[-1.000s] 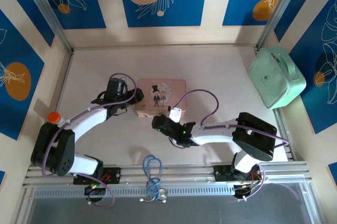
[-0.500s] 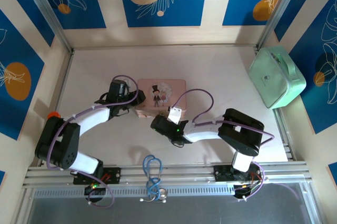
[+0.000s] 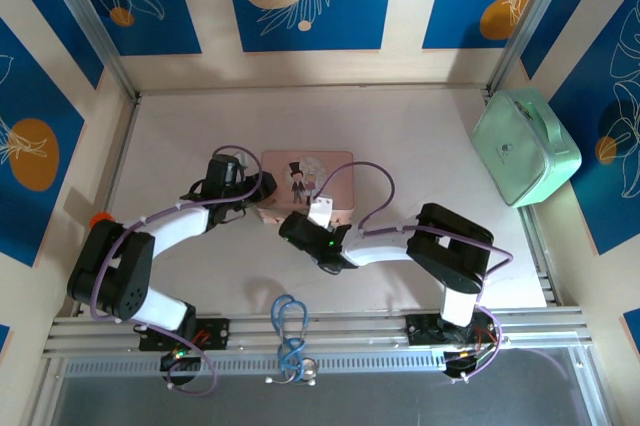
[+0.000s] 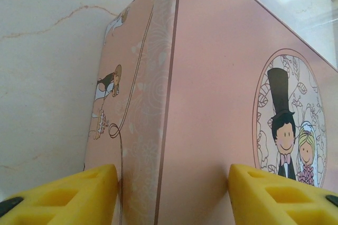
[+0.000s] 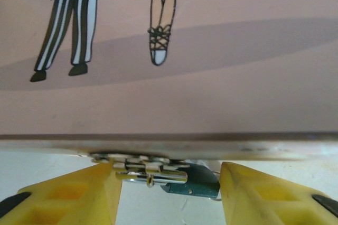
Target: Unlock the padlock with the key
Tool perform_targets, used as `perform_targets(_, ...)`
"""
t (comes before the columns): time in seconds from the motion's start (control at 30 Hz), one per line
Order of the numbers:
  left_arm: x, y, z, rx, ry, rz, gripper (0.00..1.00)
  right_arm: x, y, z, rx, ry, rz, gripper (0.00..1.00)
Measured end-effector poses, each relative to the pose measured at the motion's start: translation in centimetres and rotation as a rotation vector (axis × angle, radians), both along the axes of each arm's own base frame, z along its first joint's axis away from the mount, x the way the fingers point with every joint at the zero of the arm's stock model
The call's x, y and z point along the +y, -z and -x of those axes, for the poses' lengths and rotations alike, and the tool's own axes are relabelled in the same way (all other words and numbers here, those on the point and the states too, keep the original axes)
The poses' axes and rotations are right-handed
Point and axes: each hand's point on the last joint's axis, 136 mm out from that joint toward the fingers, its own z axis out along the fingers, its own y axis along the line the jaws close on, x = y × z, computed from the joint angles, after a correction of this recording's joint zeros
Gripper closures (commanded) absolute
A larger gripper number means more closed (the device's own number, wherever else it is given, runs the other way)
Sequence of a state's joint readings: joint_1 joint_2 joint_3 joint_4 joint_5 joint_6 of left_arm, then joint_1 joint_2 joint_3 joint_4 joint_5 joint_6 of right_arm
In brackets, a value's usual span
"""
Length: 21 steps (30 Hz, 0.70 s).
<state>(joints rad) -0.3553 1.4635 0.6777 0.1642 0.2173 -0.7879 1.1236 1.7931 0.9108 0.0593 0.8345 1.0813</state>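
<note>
A pink tin (image 3: 305, 184) printed with a bride and groom lies flat mid-table. Under its front rim a chrome hasp (image 5: 150, 172) hangs with the padlock (image 5: 196, 184), of which a small bluish part shows. My right gripper (image 5: 169, 175) is open around them: the left finger touches the hasp and the padlock reaches the right one. From above, the right gripper (image 3: 293, 225) sits at the tin's front edge. My left gripper (image 4: 171, 175) straddles the tin's left edge, one pad on the side wall, one on the lid; overhead, the left gripper (image 3: 256, 206) is at the middle of that edge. The key is out of view.
A mint-green case (image 3: 525, 146) leans at the right wall. A blue looped cable (image 3: 290, 331) hangs at the near rail between the arm bases. An orange cap (image 3: 98, 218) sits by the left arm. Patterned walls enclose the table on three sides.
My right arm has shifted slightly at the tin's front edge, and its jaws have narrowed. The left arm shifted slightly toward the tin. The tin has not moved.
</note>
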Motion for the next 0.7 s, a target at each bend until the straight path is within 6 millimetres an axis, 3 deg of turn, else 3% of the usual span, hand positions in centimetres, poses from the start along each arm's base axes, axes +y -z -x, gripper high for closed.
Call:
perform_targets(0.4, 0.1, 0.1, -0.1, -0.023, -0.014, 0.024, 0.44, 1.0, 0.1, -0.1, -0.038, -0.114, 0.115, 0.57)
perform_targets(0.53, 0.0, 0.1, -0.1, -0.030, -0.017, 0.031, 0.45, 1.5, -0.2, 0.1, -0.050, -0.123, 0.116, 0.39)
perform_targets(0.7, 0.0, 0.1, -0.1, -0.033, -0.016, 0.036, 0.45, 1.4, -1.1, -0.1, -0.026, -0.044, 0.022, 0.34)
